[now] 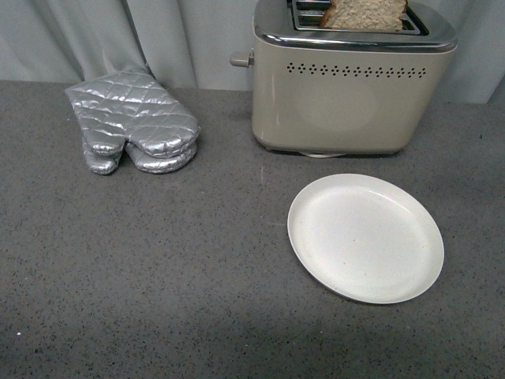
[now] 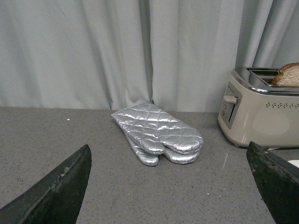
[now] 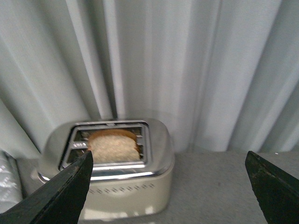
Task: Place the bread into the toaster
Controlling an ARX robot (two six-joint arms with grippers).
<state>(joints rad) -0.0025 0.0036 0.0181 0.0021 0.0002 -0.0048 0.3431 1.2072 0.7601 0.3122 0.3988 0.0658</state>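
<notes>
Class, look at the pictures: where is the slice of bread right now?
In the front view the bread stands in a slot of the toaster, at the back right, behind the white plate.

A staged kitchen-style test bench: a speckled grey countertop [image 1: 158, 276] fills the frame, plain pale curtains [image 1: 181, 39] hang along the top edge, with a toaster [image 1: 347, 87] upper right, oven mitts [image 1: 134, 126] upper left and a white plate [image 1: 365, 237] lower right.
</notes>
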